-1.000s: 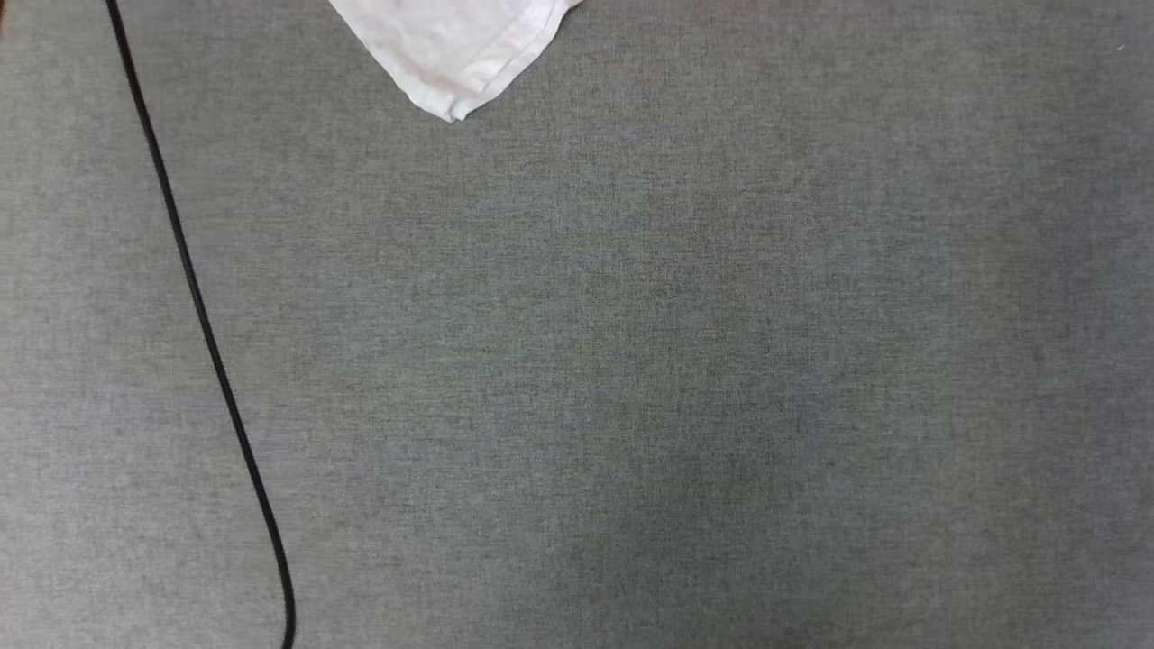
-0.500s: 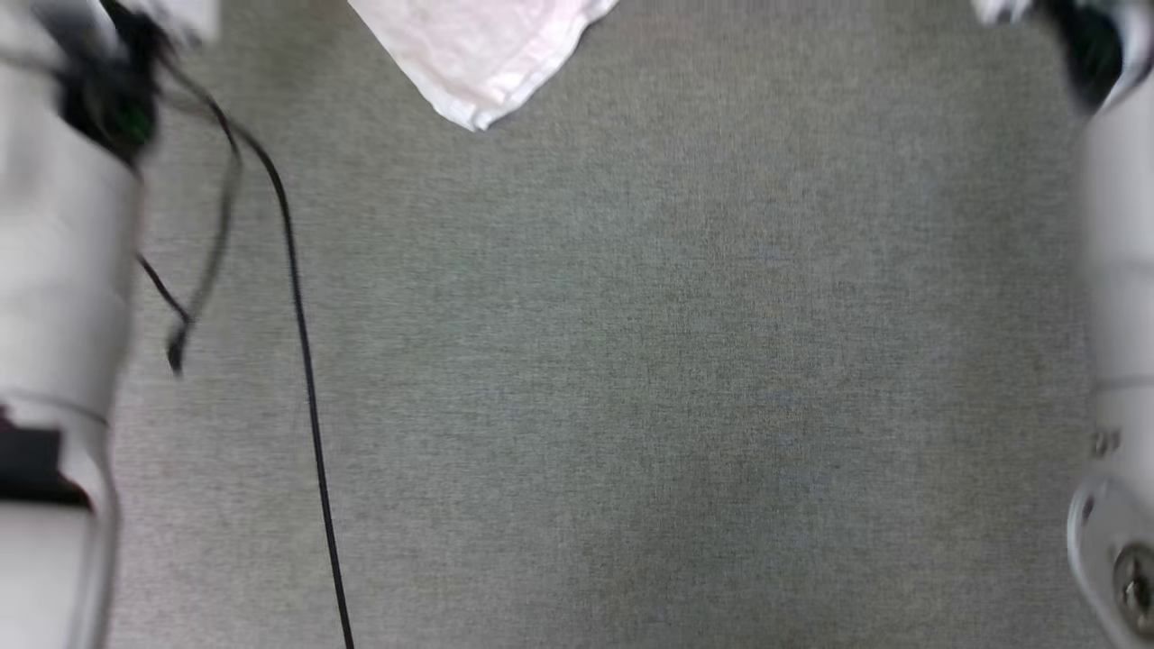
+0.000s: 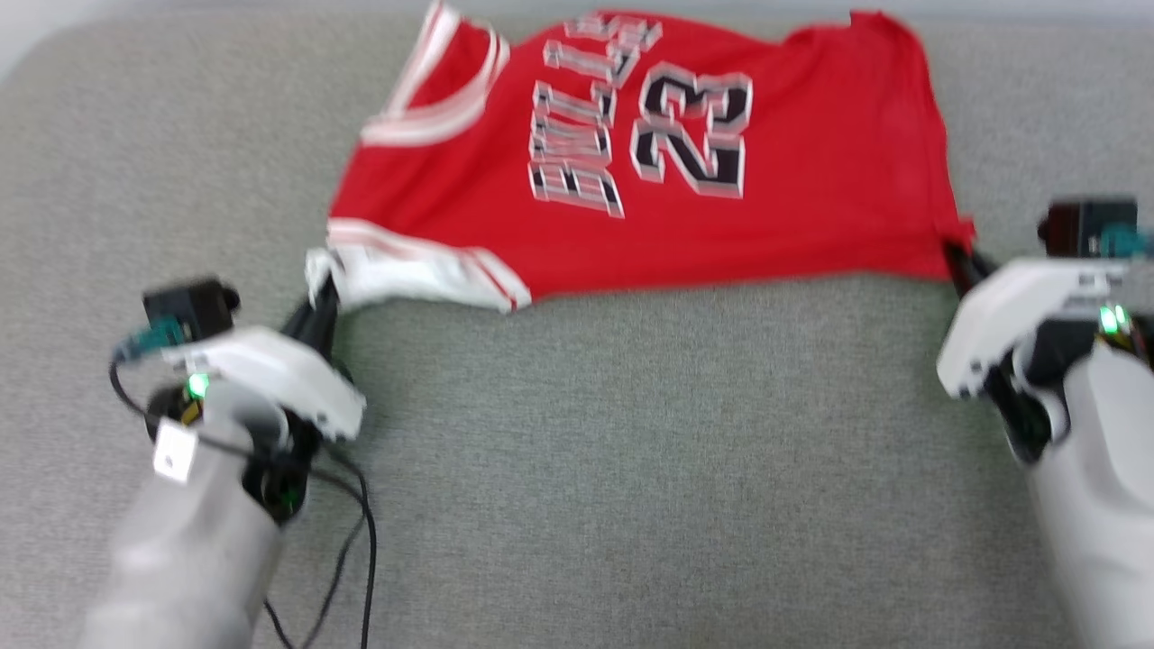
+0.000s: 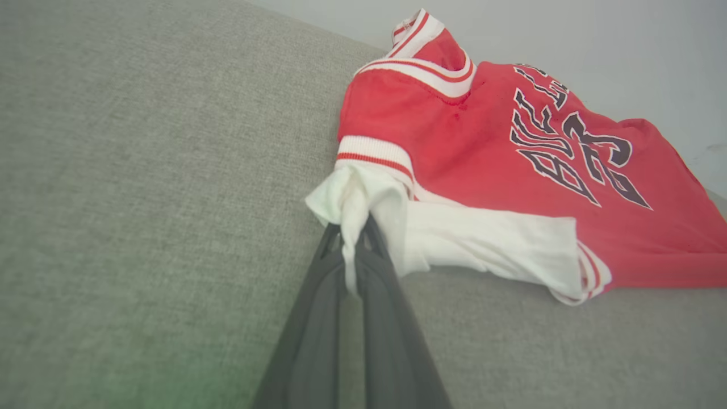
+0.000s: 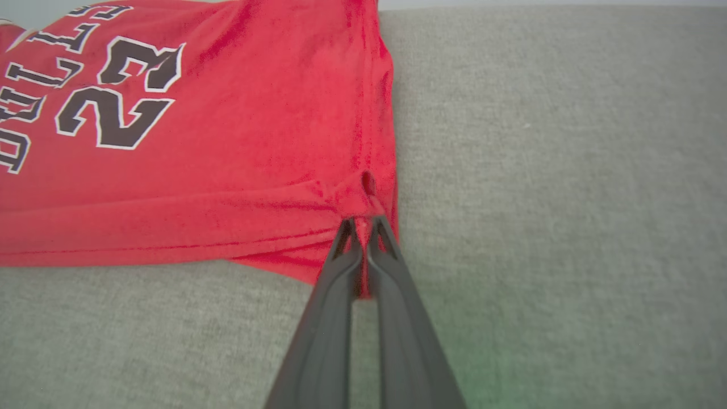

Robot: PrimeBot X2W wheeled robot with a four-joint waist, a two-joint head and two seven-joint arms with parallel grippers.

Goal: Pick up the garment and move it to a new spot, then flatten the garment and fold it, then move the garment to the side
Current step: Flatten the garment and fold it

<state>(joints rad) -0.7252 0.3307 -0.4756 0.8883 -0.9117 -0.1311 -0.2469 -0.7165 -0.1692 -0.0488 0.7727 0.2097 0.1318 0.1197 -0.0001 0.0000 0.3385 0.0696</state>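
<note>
Along the far edge of the grey cushion, the garment lay spread, lettering up. The left gripper pinched its white sleeve, and the right gripper pinched a red hem corner. Flattening seemed the step in hand. Next, both grippers would likely need to pull outward evenly, keeping the near edge taut.

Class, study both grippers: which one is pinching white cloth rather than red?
The left gripper: it is shut on the white sleeve of the red jersey, while the right gripper clamps a red corner.
</note>
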